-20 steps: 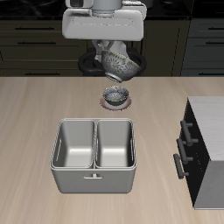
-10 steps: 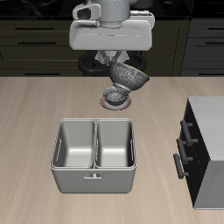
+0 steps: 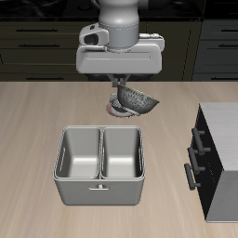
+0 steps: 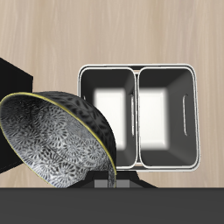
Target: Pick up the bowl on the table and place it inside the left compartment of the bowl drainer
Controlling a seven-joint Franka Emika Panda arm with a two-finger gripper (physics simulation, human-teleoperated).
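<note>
My gripper (image 3: 122, 90) is shut on the rim of the dark grey speckled bowl (image 3: 138, 99), which hangs tilted in the air over the back of the table (image 3: 37, 121). In the wrist view the bowl (image 4: 52, 140) fills the near field, its glinting inside facing the camera, held by the gripper (image 4: 107, 179). The grey metal bowl drainer (image 3: 99, 191) stands nearer the table's front edge, below and forward of the bowl. Its left compartment (image 3: 80, 153) holds nothing. Both wells of the drainer (image 4: 137, 68) show beyond the held bowl.
A pinkish-brown plate (image 3: 112, 107) with a matching bowl on it lies just behind the held bowl, mostly hidden by it. A grey cabinet (image 3: 221, 153) with dark handles stands at the table's side. Dark kitchen units line the back.
The arm has come down and forward with the bowl in its grip. The bowl has dropped lower and turned, now hanging close above the plate.
</note>
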